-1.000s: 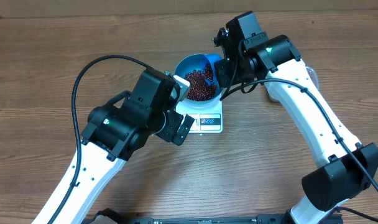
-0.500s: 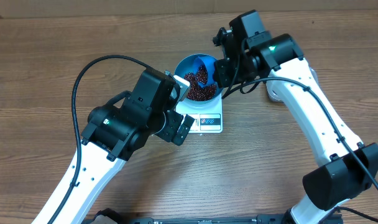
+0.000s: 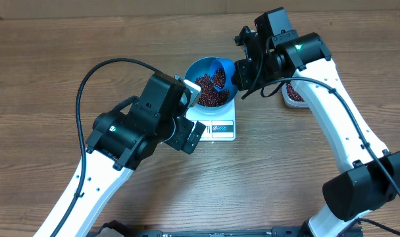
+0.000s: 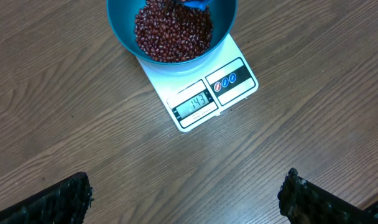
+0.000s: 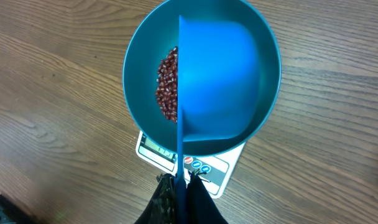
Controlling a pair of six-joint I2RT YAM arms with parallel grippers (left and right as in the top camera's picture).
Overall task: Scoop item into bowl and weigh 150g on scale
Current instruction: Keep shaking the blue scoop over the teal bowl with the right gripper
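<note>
- Right gripper point(image 5: 181, 186) was clenched on the handle of a blue scoop point(image 5: 220, 81), holding it tipped on edge over the bowl point(image 5: 134, 68).
- Left gripper point(image 4: 186, 202) hung released, fingers spread wide, above the table point(image 4: 83, 124) near the scale point(image 4: 195, 78).
- Beans point(image 4: 173, 31) lay piled in the bowl, which sat on the scale; its display point(image 4: 193, 104) read 143.
- A clear tub point(image 3: 293, 93) with more beans stood beside the right arm.

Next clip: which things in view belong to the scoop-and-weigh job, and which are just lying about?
In the job: beans, blue bowl, scale, blue scoop in the right gripper, bean tub.
Just about: left gripper, open and empty; table.
</note>
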